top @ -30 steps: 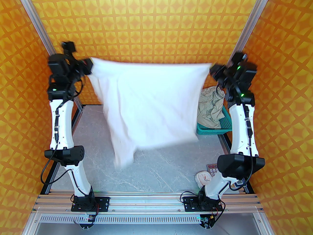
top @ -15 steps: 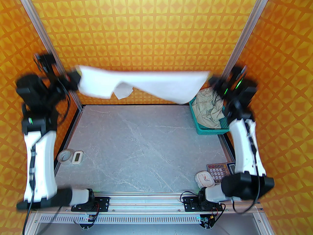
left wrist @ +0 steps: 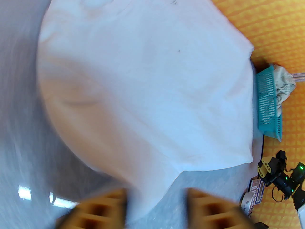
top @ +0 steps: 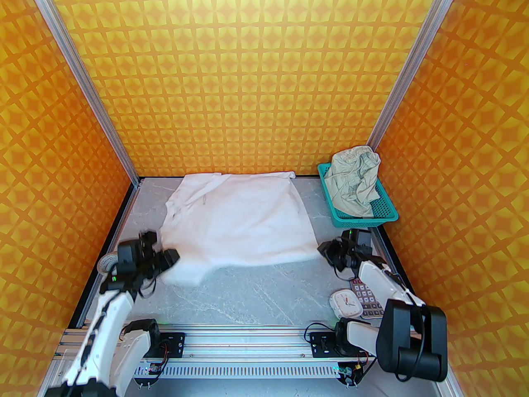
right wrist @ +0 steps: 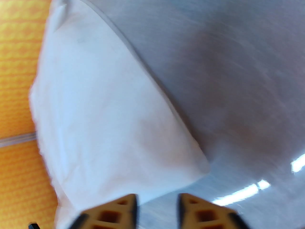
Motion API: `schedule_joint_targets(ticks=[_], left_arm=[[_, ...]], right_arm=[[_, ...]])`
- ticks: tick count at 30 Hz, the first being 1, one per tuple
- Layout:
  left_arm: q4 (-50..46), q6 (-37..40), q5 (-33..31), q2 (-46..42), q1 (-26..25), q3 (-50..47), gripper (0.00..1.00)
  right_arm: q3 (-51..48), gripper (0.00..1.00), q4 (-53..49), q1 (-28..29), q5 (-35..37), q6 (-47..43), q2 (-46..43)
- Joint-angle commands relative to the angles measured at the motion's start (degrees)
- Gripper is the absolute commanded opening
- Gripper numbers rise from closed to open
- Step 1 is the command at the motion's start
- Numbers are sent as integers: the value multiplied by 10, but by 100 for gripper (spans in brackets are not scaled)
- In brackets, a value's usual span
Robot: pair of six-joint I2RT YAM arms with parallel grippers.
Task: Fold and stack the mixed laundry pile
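Laundry sits in two places. The white cloth T-shirt (top: 244,217) lies spread flat on the grey marbled tabletop (top: 256,292), left of centre and reaching the back wall. Its neck opening points toward the far left corner, and its opposite edge faces right. Seen from above, its longer stretch runs left to right. The pale greenish-cream crumpled shorts (top: 353,178) are heaped in the teal plastic mesh basket (top: 363,221) at the far right corner, well apart from the shirt.

The left claw (top: 171,257) is low at the shirt's near left corner. In the left wrist view its fingers (left wrist: 102,209) stand spread, and a tongue of white cloth runs into the gap. Blur hides whether it touches them. The right claw (top: 324,249) is just beside the near right corner. Its fingers (right wrist: 114,213) are also spread, with bare tabletop between them and the shirt's corner just ahead.
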Motion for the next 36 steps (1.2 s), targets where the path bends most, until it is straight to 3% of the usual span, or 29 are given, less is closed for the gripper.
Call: schedule_joint_targets(ticks=[1, 5, 7, 12, 14, 17, 23, 29, 36], left_arm=[[-36, -24, -50, -10, -9, 45, 65], [-90, 21, -74, 4, -10, 133, 62], [-80, 33, -64, 32, -25, 168, 61], [26, 54, -53, 217, -104, 234, 56], [71, 49, -46, 300, -109, 255, 50], [140, 39, -36, 394, -109, 280, 44], [194, 29, -35, 535, -109, 338, 41], [206, 33, -36, 594, -106, 369, 40], [210, 35, -35, 652, -97, 423, 40]], right_arm=[[29, 49, -75, -3, 70, -39, -55], [82, 50, -131, 6, 77, -65, -88], [112, 50, -143, 50, 95, -75, -76], [179, 48, -113, 181, 148, -82, 44], [212, 47, -107, 205, 154, -87, 117], [247, 46, -105, 208, 161, -90, 208], [242, 46, -99, 195, 174, -92, 285], [162, 42, -78, 161, 156, -79, 275], [80, 40, -99, 160, 145, -61, 207]])
